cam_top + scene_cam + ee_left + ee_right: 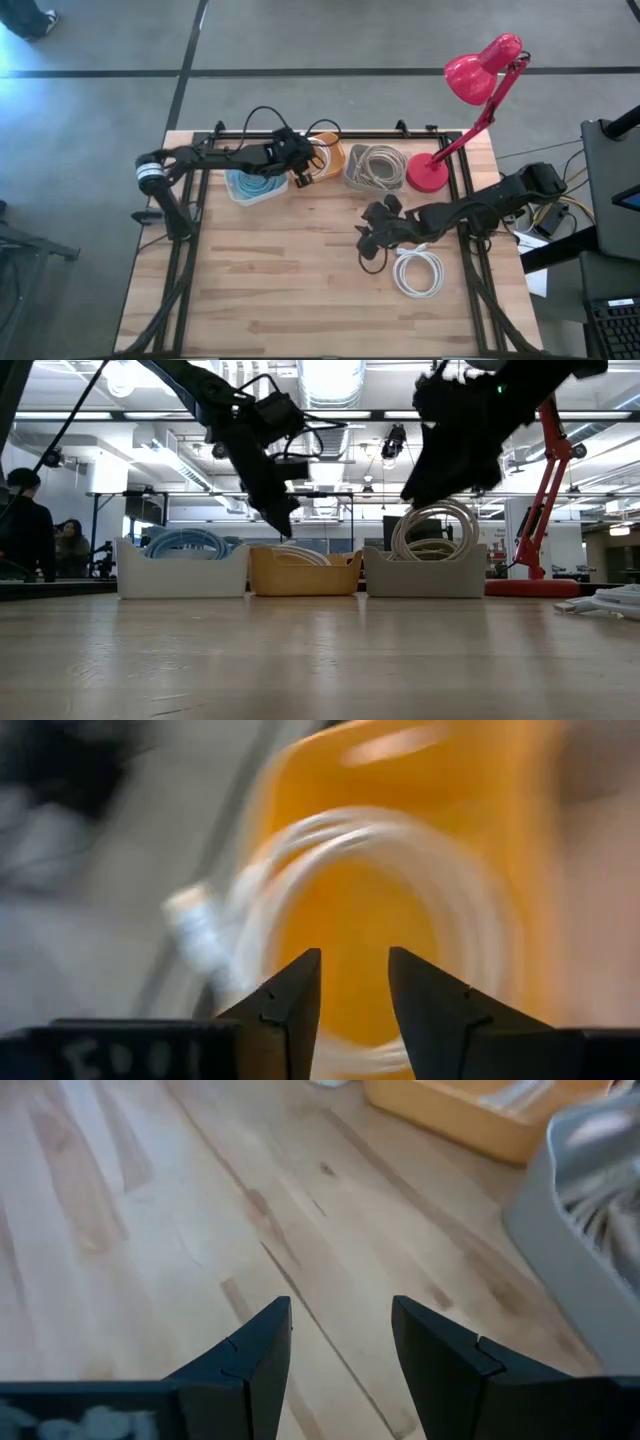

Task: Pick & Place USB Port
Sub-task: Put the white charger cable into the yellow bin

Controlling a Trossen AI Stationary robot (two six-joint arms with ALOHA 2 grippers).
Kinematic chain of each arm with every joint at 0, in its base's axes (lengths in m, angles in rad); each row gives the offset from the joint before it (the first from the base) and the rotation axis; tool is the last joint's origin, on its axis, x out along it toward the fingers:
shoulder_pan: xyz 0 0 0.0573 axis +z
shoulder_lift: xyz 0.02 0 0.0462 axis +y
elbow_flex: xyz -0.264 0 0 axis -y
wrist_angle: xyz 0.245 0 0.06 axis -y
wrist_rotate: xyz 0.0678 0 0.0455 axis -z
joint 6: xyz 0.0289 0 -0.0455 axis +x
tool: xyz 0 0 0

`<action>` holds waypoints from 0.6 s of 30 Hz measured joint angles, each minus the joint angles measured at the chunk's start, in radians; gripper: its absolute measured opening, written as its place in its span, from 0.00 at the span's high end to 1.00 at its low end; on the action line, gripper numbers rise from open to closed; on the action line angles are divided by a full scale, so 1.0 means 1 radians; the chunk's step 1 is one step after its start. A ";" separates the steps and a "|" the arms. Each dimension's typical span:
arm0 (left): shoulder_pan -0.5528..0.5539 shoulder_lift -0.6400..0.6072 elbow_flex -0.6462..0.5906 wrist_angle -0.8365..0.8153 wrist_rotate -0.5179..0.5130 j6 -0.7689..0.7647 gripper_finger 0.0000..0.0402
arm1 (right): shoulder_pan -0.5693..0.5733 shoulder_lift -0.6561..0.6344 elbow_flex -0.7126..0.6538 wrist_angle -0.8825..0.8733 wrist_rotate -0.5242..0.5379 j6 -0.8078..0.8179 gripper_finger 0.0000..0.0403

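A white coiled cable [350,820] with a pale plug [190,910] lies in the orange bin [328,152]. My left gripper [353,955] hangs open just above that bin [450,780], fingers pointing down, and it also shows in the low view [285,525]. A second white coiled cable [418,272] rests flat on the table near the right edge [610,600]. My right gripper [368,245] is open, raised above bare wood left of that coil. In its wrist view [340,1305] only table shows between the fingers.
Three bins stand in a row at the table's far side: one with blue cable [255,187], the orange one, and a grey one [375,167] holding beige-white cable. A red desk lamp [428,172] stands at the far right. The near half of the table is bare wood except for the second white coil.
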State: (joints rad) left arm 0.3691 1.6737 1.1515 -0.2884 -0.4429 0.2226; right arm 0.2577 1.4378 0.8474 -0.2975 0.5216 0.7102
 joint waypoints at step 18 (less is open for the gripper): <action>-0.106 -0.190 -0.146 0.109 0.330 0.003 0.78 | 0.159 0.003 0.326 -0.815 -0.285 0.378 0.58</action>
State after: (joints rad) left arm 0.2634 1.4833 1.0059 -0.1791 -0.1130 0.2255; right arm 0.4162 1.4405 1.1729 -1.1126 0.2365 1.0882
